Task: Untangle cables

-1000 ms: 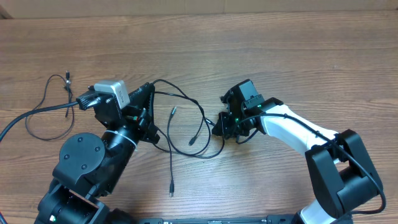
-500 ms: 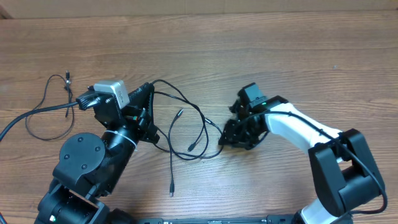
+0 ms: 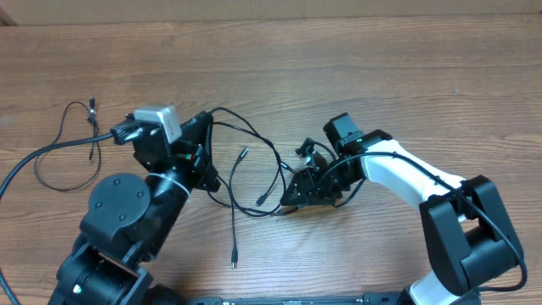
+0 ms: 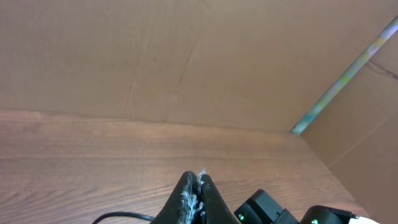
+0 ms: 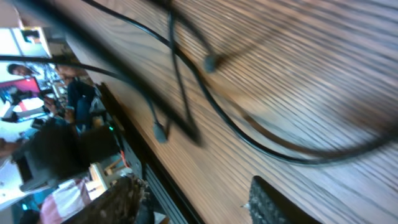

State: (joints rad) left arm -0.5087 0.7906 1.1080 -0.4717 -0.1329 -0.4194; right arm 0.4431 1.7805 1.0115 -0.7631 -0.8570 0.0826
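Overhead view of a wooden surface (image 3: 381, 68) with two robot arms and a loose tangle of thin black cables (image 3: 273, 151) between them.

The left hand (image 3: 206, 119) sits at the upper left edge of the tangle. In the left wrist view its fingers (image 4: 196, 186) are pressed together. A cord runs off to the left of them, but I cannot tell whether it is pinched between them.

The right hand (image 3: 290, 196) reaches in from the right, tilted down toward the surface. In the right wrist view its two fingers (image 5: 124, 199) stand apart with nothing between them. A curve of cable (image 5: 273, 152) lies on the wood just ahead of the gap.

The tangle runs from the left hand down and to the right. Its loops cross just beside the right hand, on that hand's left. Loose plug ends (image 3: 243, 152) trail toward the middle and the near edge. The right hand is nearer to the crossing, so it seems better placed to take a strand and draw it rightward, away from the left hand.

A separate thin cord (image 3: 51, 182) loops at the far left, well apart from both hands.
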